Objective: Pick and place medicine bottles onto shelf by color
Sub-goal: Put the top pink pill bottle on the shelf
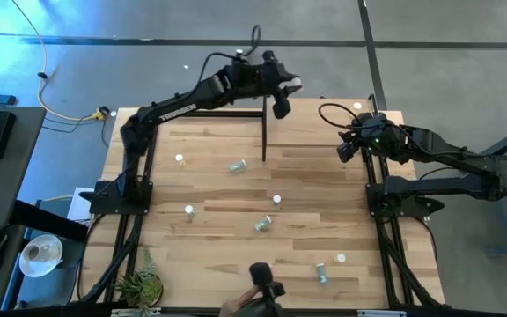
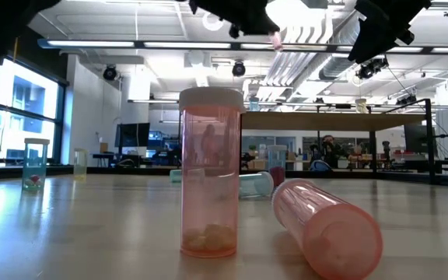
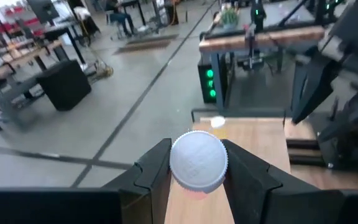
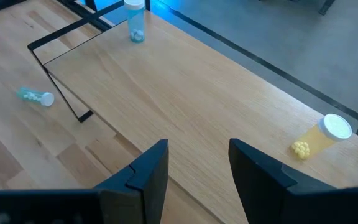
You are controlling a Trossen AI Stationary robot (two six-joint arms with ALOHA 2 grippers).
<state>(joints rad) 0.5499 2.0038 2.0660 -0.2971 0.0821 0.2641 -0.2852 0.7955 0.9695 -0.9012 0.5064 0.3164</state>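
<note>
The left gripper (image 3: 196, 171) grasps 1 white-capped pink bottle (image 3: 197, 160) above the shelf (image 1: 324, 110). The right gripper (image 4: 197, 163) hovers over the shelf, released, empty.

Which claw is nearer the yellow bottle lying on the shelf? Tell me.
Right. The right claw hovers open just beside the yellow bottle; the left claw sits across the shelf, gripping a white-capped bottle.

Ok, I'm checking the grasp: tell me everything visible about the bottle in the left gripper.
The bottle shows mostly its round white ribbed cap, with a hint of pink body beneath. The left gripper is shut on it, fingers pressing both sides of the cap. It is held in the air above the far edge of the shelf, touching nothing else.
</note>
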